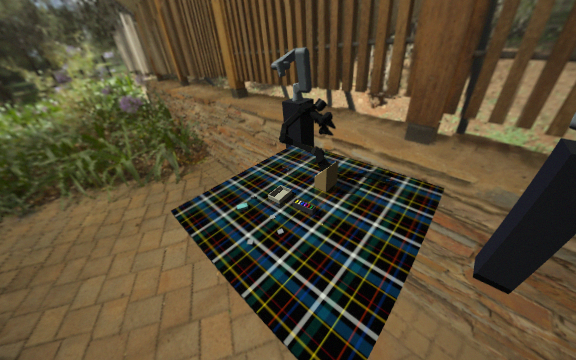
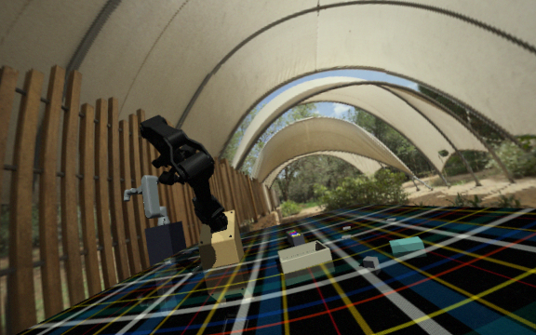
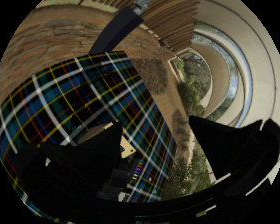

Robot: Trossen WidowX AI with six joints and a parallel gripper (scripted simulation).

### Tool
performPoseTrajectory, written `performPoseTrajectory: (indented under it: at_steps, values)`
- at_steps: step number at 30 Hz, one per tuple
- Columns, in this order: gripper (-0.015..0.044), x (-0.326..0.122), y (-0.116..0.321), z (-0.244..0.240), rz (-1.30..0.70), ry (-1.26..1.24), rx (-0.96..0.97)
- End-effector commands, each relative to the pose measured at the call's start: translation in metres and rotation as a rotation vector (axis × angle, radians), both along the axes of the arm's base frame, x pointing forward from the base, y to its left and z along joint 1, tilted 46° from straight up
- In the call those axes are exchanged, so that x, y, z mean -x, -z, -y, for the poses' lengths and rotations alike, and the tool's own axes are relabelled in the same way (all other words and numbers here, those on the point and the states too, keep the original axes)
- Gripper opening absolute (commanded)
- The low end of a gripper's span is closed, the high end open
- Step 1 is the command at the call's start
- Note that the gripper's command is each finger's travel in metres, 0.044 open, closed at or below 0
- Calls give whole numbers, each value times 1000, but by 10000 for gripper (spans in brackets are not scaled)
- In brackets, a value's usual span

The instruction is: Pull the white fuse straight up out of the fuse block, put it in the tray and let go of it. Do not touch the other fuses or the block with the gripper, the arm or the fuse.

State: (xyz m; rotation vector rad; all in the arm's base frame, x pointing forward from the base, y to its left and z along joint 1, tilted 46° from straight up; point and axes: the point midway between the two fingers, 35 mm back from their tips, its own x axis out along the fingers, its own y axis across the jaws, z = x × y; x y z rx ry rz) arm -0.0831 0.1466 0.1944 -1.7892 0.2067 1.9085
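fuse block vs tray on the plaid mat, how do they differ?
The small dark fuse block carries a row of coloured fuses on top; the open-topped cream rectangular tray shows nothing inside. The tray is pale and looks larger and wider in the exterior view; the block is dark and narrower. Both sit flat on the plaid mat, side by side but apart, in front of the tan box.

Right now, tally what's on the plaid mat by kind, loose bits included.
Fuse block: 1
Tray: 1
Tan box: 1
Teal block: 1
Small grey loose pieces: 2 that I can make out
Total: 6
The gripper is open, holding nothing, low down near the tan box.
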Motion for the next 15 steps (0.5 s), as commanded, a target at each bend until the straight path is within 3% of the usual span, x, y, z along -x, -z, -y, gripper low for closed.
performPoseTrajectory:
  at_steps: [1, 12, 15]
  values:
    - [374, 0, 0, -1, 1, 4, 0]
    - [85, -55, 22, -55, 73, 420, 9]
    - [74, -89, 36, -71, 114, 629, 20]
